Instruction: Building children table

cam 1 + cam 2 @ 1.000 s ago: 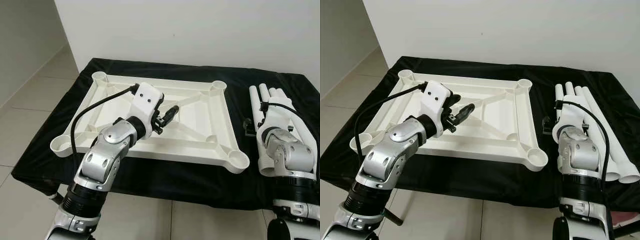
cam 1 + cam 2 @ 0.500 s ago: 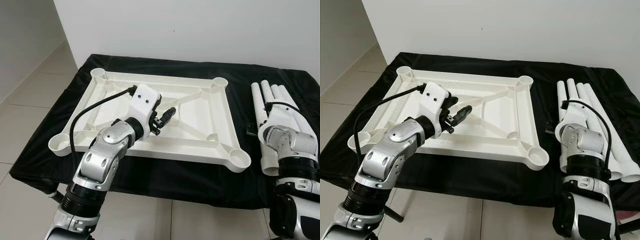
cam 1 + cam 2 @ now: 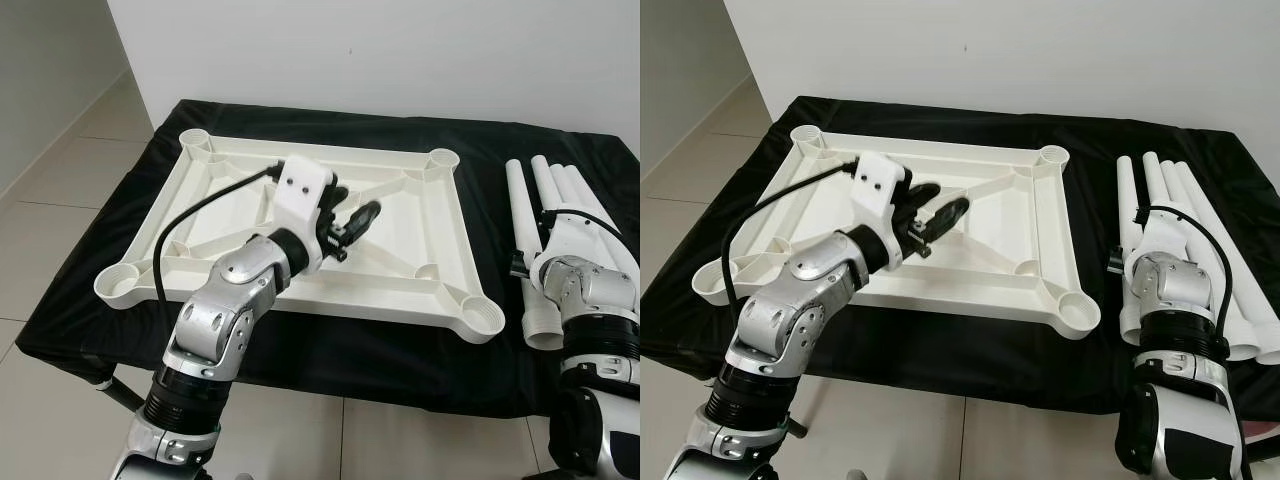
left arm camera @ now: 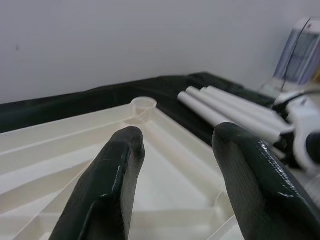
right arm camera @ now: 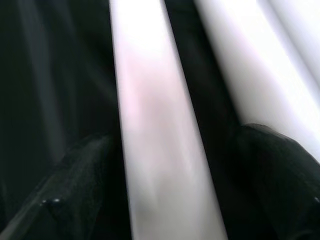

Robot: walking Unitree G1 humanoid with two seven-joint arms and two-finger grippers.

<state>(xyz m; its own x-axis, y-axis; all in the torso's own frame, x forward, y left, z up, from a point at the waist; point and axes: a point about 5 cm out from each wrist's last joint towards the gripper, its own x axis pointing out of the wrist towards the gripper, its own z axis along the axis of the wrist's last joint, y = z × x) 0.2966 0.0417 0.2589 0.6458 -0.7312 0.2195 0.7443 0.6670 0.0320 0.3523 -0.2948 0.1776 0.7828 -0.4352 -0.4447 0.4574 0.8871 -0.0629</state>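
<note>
A white tabletop point(image 3: 400, 302) lies upside down on the black-covered table, with a round leg socket point(image 3: 481, 318) at each corner. My left gripper point(image 3: 362, 217) hovers over its middle ribs; the left wrist view shows that gripper point(image 4: 177, 137) open with nothing between the fingers. Several white leg tubes point(image 3: 545, 190) lie side by side to the right of the tabletop. My right gripper point(image 5: 170, 150) is low over the middle of the leftmost tube point(image 5: 150, 90). Its fingers straddle the tube, with a dark gap beside one of them.
The black cloth point(image 3: 300, 350) hangs over the table's front edge, close to my body. A white wall point(image 3: 400, 50) stands right behind the table. Tiled floor point(image 3: 50, 180) lies to the left. A pale fan-like appliance point(image 4: 300, 50) stands beyond the tubes.
My left gripper has moved a little right and farther over the tabletop. My right arm has moved right and down over the leftmost tube. The camera has shifted slightly.
</note>
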